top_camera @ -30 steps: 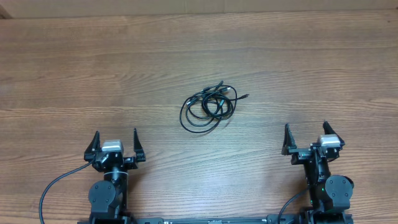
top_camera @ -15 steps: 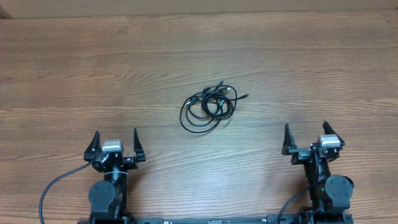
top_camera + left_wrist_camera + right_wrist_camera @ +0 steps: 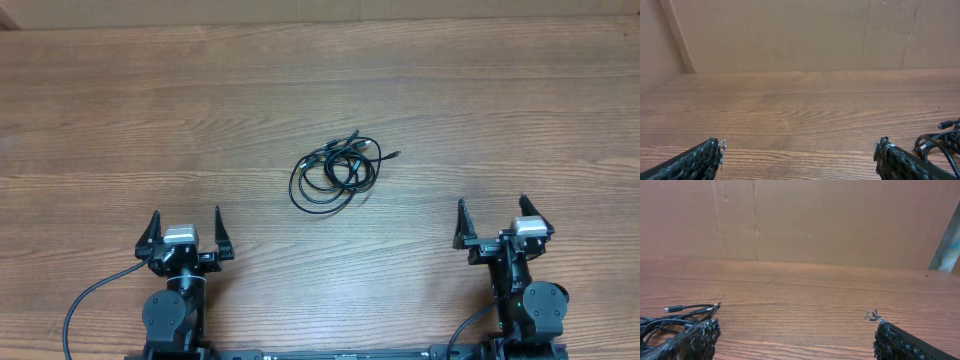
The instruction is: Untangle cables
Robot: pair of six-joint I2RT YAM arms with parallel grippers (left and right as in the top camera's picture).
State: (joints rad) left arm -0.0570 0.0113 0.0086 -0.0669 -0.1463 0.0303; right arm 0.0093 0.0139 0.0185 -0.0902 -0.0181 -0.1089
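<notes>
Item: black cables (image 3: 335, 172), one tangled coil with small plugs at its upper right, lay midway across the wooden table (image 3: 120, 110), well apart from both arms. Left gripper (image 3: 186, 216) and right gripper (image 3: 491, 206), jaws spread wide and empty, sat at the near edge. Risk: a pinch across overlapping strands would likely drag the whole coil or tighten the knot; thin cord could slip free.
</notes>
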